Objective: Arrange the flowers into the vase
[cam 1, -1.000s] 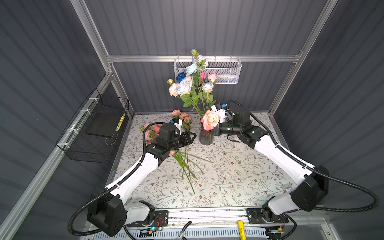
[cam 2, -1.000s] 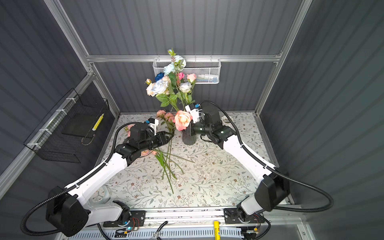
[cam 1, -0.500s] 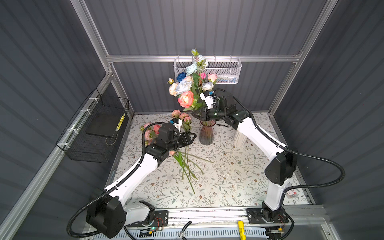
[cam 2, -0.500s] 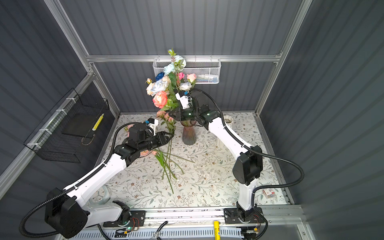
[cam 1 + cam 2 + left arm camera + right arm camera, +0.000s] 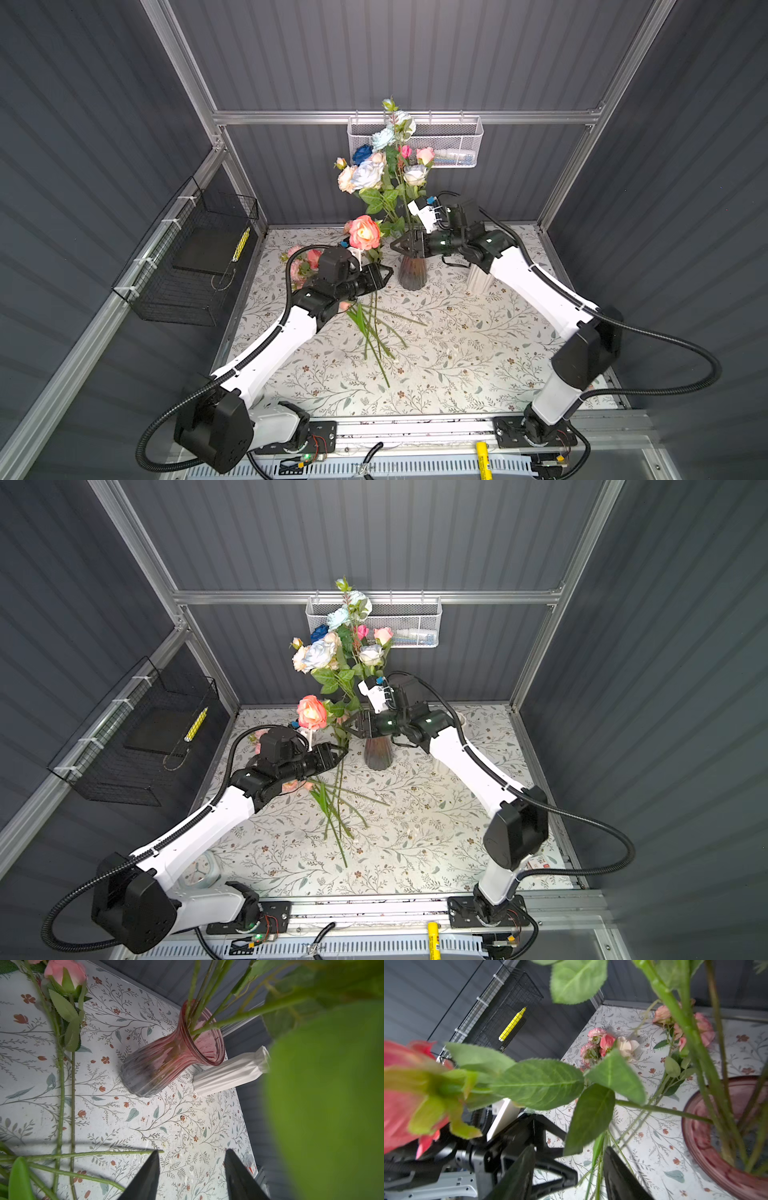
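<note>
Right wrist view shows the right claw (image 5: 569, 1148) open and empty beside the vase (image 5: 708, 1157), where a tall bunch of flowers (image 5: 368, 174) stands and a leaning peach rose (image 5: 364, 232) seems lodged too, while several stems (image 5: 370, 328) lie on the surface (image 5: 457, 353) awaiting the left claw (image 5: 384, 276), half open, gripping nothing.

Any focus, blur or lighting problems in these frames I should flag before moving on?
Left wrist view: a very close green leaf covers much of the frame as an out-of-focus smear, and the pink vase looks slightly soft. Right wrist view: the peach rose nearest the lens is blurred, while the table beyond is sharper. Both top views: evenly lit, sharp, no glare.
</note>
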`<state>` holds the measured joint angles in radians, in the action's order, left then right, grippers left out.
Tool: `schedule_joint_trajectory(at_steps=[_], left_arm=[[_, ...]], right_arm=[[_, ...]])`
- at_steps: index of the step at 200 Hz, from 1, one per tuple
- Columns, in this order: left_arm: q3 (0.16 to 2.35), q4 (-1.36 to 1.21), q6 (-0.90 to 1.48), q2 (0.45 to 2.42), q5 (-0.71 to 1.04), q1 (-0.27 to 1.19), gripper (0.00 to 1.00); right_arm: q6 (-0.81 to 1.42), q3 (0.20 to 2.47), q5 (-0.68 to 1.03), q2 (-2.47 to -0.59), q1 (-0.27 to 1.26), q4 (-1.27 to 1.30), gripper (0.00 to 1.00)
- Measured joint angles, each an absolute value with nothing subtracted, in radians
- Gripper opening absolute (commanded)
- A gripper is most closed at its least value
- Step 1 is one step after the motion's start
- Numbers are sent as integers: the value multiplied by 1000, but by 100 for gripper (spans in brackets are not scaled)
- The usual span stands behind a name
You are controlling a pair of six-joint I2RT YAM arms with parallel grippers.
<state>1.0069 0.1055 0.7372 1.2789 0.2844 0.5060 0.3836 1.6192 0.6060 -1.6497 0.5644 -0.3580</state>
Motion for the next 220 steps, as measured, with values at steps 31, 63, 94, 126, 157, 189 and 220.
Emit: schedule_joint_trajectory(at_steps=[31,63,94,126,157,189,220], left_arm=[[1007,107,737,1276,273,506,56],[1007,113,737,1260,262,504,60],[1003,145,733,1203,208,504,71],[950,189,716,1047,104,504,92],[896,220,709,926,33,503,100],[868,259,693,874,2,502,100],[860,279,676,843,-9,502,100]], right_arm=[[374,1452,568,-1457,564,-340,65],[368,1315,471,-1271,538,-339,69],[384,1234,314,-1166,395,-346,74],[405,1160,159,-1131,249,-344,84],[399,1152,91,-1190,154,-334,99],[348,1226,52,-1333,149,-329,99],[304,1305,15,-1459,149,-333,99]])
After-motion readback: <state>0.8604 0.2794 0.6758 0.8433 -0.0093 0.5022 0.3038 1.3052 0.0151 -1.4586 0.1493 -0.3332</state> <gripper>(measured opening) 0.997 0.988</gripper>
